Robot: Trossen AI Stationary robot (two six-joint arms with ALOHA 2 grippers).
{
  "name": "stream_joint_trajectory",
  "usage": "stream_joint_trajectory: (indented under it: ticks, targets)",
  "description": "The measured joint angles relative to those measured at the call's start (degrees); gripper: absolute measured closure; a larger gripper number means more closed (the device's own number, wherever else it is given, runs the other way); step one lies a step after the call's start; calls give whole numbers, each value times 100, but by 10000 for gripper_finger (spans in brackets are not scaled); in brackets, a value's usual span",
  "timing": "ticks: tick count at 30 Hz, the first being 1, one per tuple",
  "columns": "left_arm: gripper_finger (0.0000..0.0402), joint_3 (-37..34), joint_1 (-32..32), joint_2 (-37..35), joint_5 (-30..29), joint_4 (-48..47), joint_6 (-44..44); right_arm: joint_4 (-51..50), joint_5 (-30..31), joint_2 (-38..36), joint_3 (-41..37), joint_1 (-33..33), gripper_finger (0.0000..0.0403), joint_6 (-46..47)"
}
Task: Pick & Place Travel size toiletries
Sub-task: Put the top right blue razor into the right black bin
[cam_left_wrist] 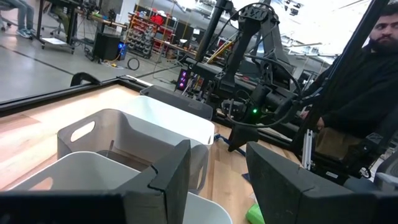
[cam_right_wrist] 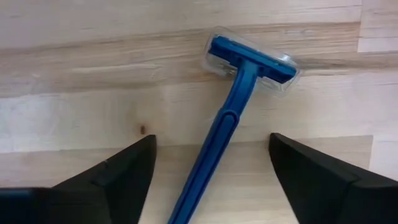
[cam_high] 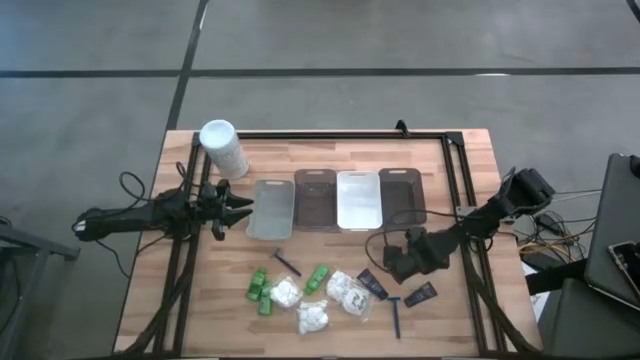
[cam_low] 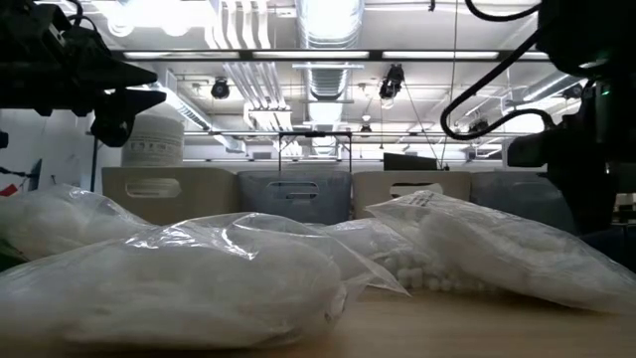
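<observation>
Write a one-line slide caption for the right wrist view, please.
Open right gripper above a blue razor lying on the wooden table, handle between its fingers.

Count of items on table [cam_high: 330, 330], high view

Trays: 4 in a row – [cam_high: 271, 210], [cam_high: 316, 200], [cam_high: 359, 200], [cam_high: 402, 196]. White cylindrical container: 1 [cam_high: 223, 148]. Green bottles: approx 4 – 3 bunched at [cam_high: 261, 288], 1 more at [cam_high: 317, 280]; exact no. in the bunch hard to tell. White crinkly packets: 4 – [cam_high: 285, 293], [cam_high: 314, 317], [cam_high: 348, 293]. Blue razors: 2 – [cam_high: 287, 263], [cam_high: 396, 315]. Small black tubes: 2 – [cam_high: 372, 284], [cam_high: 420, 293]. Robot arms: 2, each w/ 1 hand – left [cam_high: 243, 211], right [cam_high: 395, 268].
</observation>
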Motion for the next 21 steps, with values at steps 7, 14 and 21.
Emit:
stream_joint_trajectory:
  ticks: [7,14,21]
  targets:
    - [241,-2,0,0,0,-2,1,-43,-9,-21,17,5,185,-30]
    - [241,-2,2,0,0,-2,1,-90,-16,-42,20,39,271,-188]
    - [241,-1,0,-1,0,-2,0,-120,-20,-70,29,166,347,-191]
